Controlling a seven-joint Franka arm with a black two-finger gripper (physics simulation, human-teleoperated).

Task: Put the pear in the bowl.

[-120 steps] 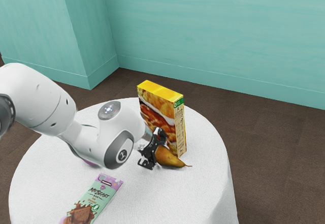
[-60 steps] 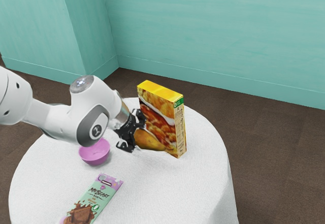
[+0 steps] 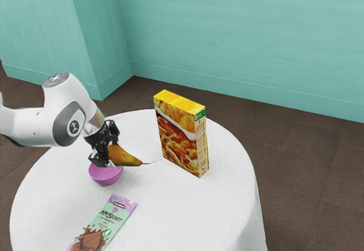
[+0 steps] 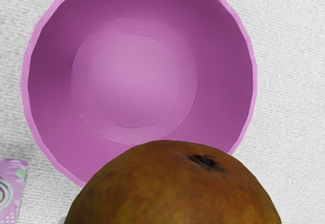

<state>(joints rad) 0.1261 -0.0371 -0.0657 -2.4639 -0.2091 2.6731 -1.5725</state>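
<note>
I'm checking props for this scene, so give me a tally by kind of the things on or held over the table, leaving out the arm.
Pear: 1
Pink bowl: 1
Yellow-topped food box: 1
Chocolate bar: 1
Total: 4

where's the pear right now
In the exterior view's left half, the pear is held in the gripper near the pink bowl, its stem toward the yellow box.
</note>
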